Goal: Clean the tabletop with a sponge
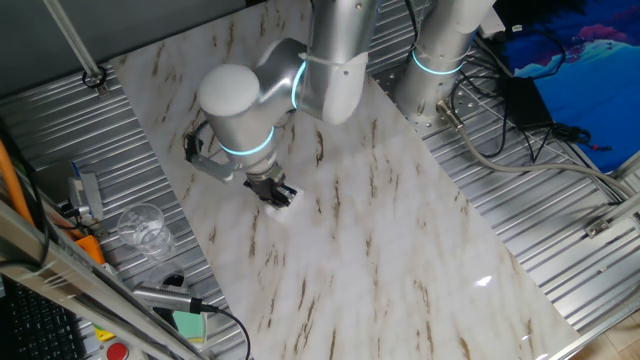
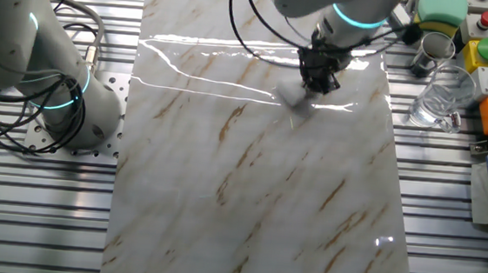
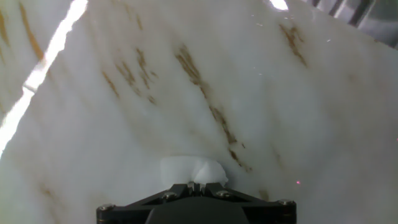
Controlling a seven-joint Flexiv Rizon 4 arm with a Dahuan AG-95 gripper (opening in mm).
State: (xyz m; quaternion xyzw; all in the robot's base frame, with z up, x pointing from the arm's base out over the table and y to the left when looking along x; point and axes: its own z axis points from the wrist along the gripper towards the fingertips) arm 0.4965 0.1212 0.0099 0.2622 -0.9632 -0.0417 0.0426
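Now the hand (image 3: 196, 185) pinches the sponge (image 3: 189, 169) against the tabletop (image 3: 249, 81).

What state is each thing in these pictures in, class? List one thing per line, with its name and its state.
gripper: shut on the sponge, pointing down at the slab.
sponge: pinched between the fingers, pressed on the tabletop.
tabletop: glossy, lying flat.
clear glass: upright, off the slab on the ribbed metal.
green block: off the slab, untouched.
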